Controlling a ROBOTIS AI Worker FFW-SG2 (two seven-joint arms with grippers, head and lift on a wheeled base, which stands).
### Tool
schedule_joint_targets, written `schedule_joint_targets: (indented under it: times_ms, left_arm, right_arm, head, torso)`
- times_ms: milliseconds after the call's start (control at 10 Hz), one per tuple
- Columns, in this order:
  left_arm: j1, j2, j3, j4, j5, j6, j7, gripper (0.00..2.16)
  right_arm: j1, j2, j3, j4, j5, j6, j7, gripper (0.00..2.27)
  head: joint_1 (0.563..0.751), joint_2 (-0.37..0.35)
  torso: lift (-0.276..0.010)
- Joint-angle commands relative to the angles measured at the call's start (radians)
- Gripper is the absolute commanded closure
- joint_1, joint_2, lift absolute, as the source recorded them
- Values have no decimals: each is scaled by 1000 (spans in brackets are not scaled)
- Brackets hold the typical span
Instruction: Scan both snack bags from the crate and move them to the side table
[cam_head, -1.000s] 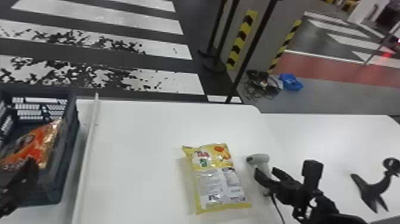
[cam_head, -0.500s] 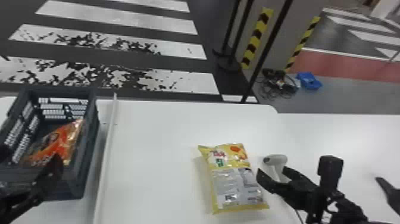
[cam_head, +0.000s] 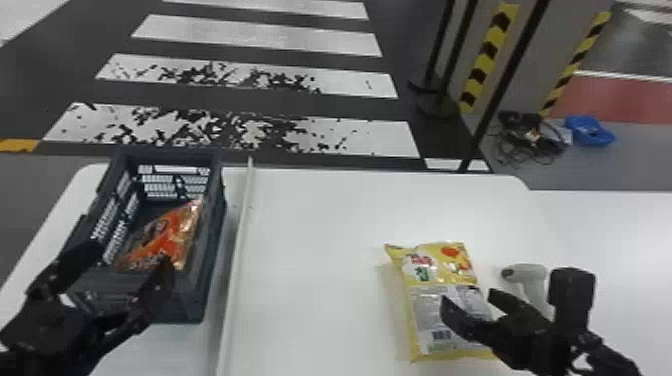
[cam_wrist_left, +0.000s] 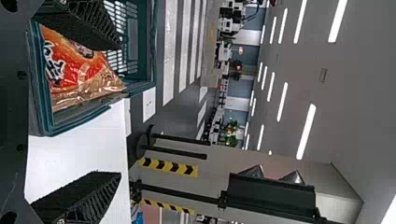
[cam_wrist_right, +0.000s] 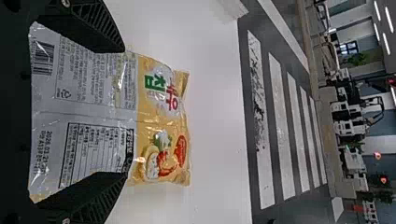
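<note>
Head view gives the whole layout: the crate (cam_head: 213, 225) near the left end of the white surface (cam_head: 310, 220), the orange snack bag (cam_head: 170, 240) inside it, and the yellow snack bag (cam_head: 435, 270) lying flat farther right, near the scanner (cam_head: 532, 273). The left wrist view adds the bright front print of the orange bag and rows of ceiling lights (cam_wrist_left: 306, 131); the right wrist view shows the yellow bag's printed panel, barcode included, up close (small food pictures too). At the front part of the crate, the left gripper (cam_head: 131, 255) has its jaws released, spread wide apart. The right gripper (cam_head: 468, 296) is over the yellow bag with its jaws released as well; whether they touch the wrapper, I cannot tell. A raised white strip (cam_head: 237, 250) runs just beside the crate's right side (lengthwise, toward the far edge), and a broad stretch of surface lies between it and the yellow bag. Beyond that bag, more surface reaches to the far edge; past the edge, a blue object (cam_head: 590, 131) and a tangle of cables (cam_head: 532, 137) lie on the floor. Counted up: 2 snack bags, 1 crate, 1 scanner, 1 white strip, 1 blue object and 2 grippers.
</note>
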Motion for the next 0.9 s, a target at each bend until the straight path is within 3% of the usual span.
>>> schedule_joint_targets:
  times_ms: [0, 300, 500, 600, 700, 800]
  left_arm:
    - [-3, -1, 0, 1, 2, -1, 0, 29]
    - [-1, -1, -1, 1, 0, -1, -2, 29]
    - [-4, 1, -1, 2, 8, -1, -2, 29]
    - [-12, 2, -1, 11, 16, -1, -5, 29]
    - [-14, 2, -1, 14, 16, -1, -5, 29]
    - [-15, 1, -5, 16, 16, -1, -5, 29]
  right_arm:
    - [-33, -4, 33, 33, 29, -1, 0, 39]
    - [-120, -24, 86, 152, 58, -1, 0, 46]
    - [-157, -49, 115, 240, 90, 8, 3, 201]
    - [-162, -53, 119, 251, 105, 60, 0, 1038]
    - [-163, -53, 125, 249, 105, 72, -29, 2121]
    - [-142, -53, 124, 223, 105, 23, -48, 2243]
  head:
    - [695, -118]
    - [695, -95]
    - [695, -97]
    - [695, -99]
    - [695, -107]
    - [695, -115]
  torso:
    - [-95]
    - [-95]
    - [-95]
    - [-95]
    - [-95]
    - [-95]
